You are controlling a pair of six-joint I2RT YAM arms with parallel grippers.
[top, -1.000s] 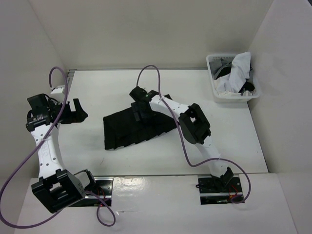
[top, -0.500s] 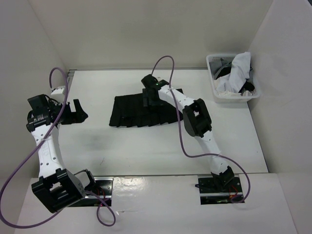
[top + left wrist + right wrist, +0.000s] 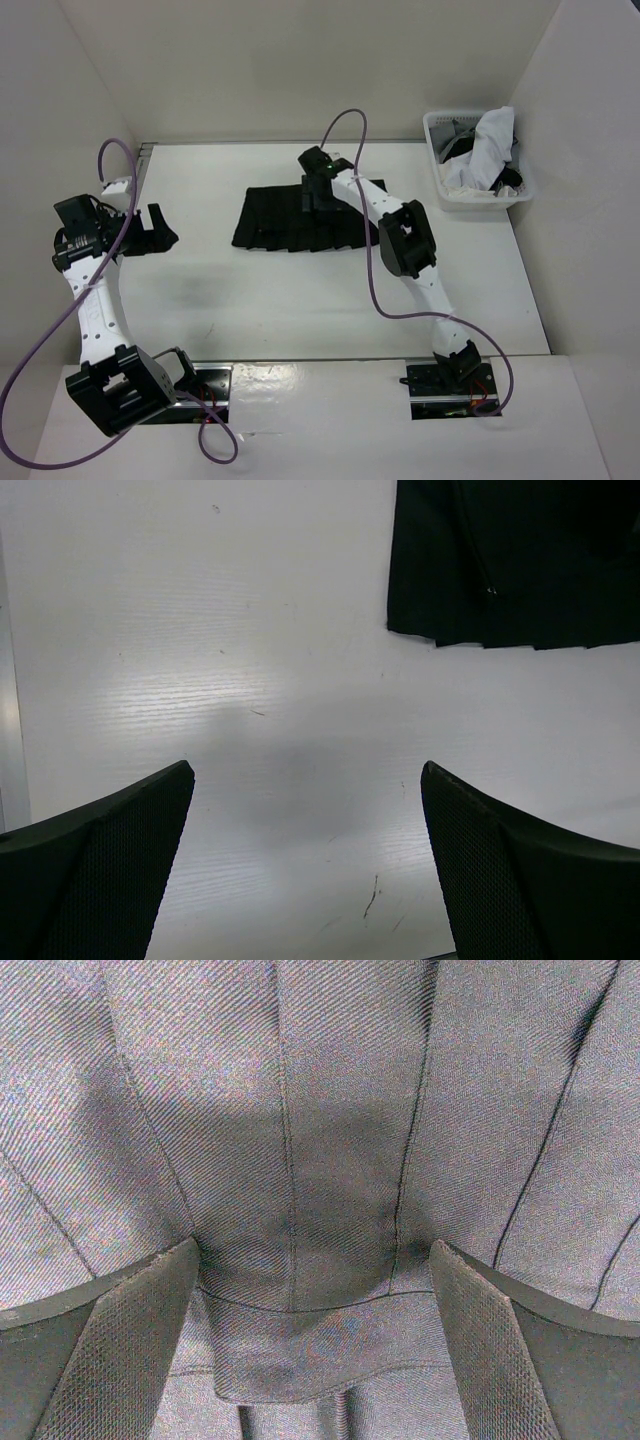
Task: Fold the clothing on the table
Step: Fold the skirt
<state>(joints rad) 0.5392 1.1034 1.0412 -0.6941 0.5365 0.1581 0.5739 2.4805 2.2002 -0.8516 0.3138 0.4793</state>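
White surface (image 3: pixel 250 300) w/ skirt (image 3: pixel 275 218) flat; right end effector (image 3: pixel 318 197) agape over it, left end effector (image 3: pixel 158 228) agape off to its left; best grip edge squarely.

The skirt (image 3: pixel 275 218) now lies closer to the basket (image 3: pixel 478 170) than one second ago. It is no longer skewed: its long edges run straight toward the basket. The right gripper (image 3: pixel 320 200), poised over the skirt, is likewise nearer the basket. The right arm's purple cable (image 3: pixel 348 112) arches higher.
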